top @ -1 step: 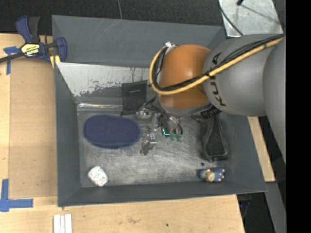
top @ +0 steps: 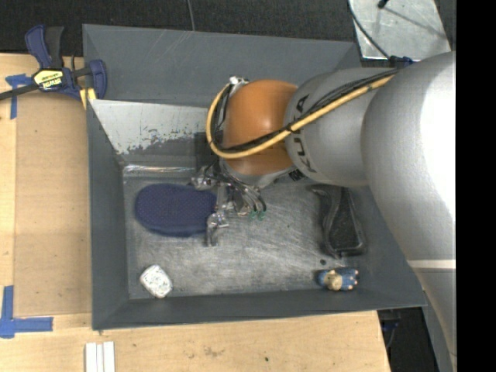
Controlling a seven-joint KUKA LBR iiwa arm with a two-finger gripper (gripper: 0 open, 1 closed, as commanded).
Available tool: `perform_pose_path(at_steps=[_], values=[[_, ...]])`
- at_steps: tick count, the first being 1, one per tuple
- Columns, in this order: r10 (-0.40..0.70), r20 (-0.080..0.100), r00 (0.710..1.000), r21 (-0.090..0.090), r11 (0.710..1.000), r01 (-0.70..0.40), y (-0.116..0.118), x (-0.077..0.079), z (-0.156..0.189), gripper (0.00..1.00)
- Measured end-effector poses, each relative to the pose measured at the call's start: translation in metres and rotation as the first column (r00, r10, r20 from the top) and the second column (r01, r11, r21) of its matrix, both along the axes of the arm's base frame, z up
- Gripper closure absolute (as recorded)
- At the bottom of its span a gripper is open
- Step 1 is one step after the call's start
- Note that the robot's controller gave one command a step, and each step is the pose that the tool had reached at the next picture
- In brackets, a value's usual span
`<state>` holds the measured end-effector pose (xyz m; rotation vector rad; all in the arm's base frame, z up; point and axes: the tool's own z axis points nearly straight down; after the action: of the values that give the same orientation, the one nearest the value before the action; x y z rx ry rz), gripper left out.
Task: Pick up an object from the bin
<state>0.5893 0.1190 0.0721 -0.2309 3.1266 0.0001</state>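
Lower gripper (top: 211, 204), fingers (top: 215, 225) spread and empty at arm-side end of blue oval pad (top: 172, 210) lying left of centre on bin (top: 108, 231) floor, squarely astride that end; close only with both tips flanking its edge, well clear of white cube (top: 156, 280) by lower-left corner.

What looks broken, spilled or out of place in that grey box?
Nothing stands out. A dark blue oval pad, a small white lump, a black wedge-shaped thing and a small blue-and-gold thing lie apart, none visibly broken. The gripper is at the pad's right edge.
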Motion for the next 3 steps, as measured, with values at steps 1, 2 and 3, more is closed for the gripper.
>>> perform_pose_path(at_steps=[1, 2, 3], values=[[-0.003, 0.013, 1.000, 0.004, 1.000, 0.003, 0.000, 0.003, 0.004, 1.00], [0.140, 0.007, 0.990, -0.003, 0.990, -0.140, 0.005, 0.014, 0.003, 1.00], [0.123, 0.007, 0.992, 0.000, 0.992, -0.123, 0.005, 0.023, 0.103, 1.00]])
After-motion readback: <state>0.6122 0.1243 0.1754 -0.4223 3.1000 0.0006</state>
